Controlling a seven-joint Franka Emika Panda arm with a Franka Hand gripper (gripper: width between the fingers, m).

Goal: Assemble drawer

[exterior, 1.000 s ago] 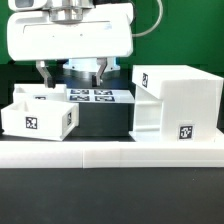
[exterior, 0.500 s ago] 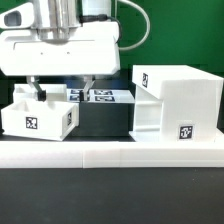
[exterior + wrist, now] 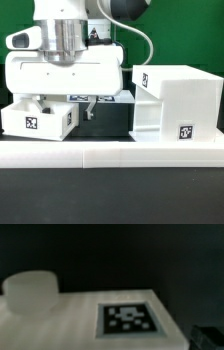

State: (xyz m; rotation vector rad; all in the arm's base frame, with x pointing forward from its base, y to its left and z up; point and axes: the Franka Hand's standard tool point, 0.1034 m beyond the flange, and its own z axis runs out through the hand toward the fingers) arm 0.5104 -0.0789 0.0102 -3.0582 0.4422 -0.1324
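Exterior view: pincer (image 3: pixel 62 101) hangs low over the small tray (image 3: pixel 35 118) at 9 o'clock, fingers spread wide, gripping nothing afaict. Drawer housing (image 3: pixel 175 98) sits on the tabletop (image 3: pixel 105 120) at 3 o'clock, apart from the tray. Wrist view's blurry, just a white surface (image 3: pixel 60 319) with a tag (image 3: pixel 130 318).

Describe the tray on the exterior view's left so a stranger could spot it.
Start at the long white rail along the front. Behind its end on the exterior view's left sits the tray. It is low and open-topped, unlike the taller, boxy housing.
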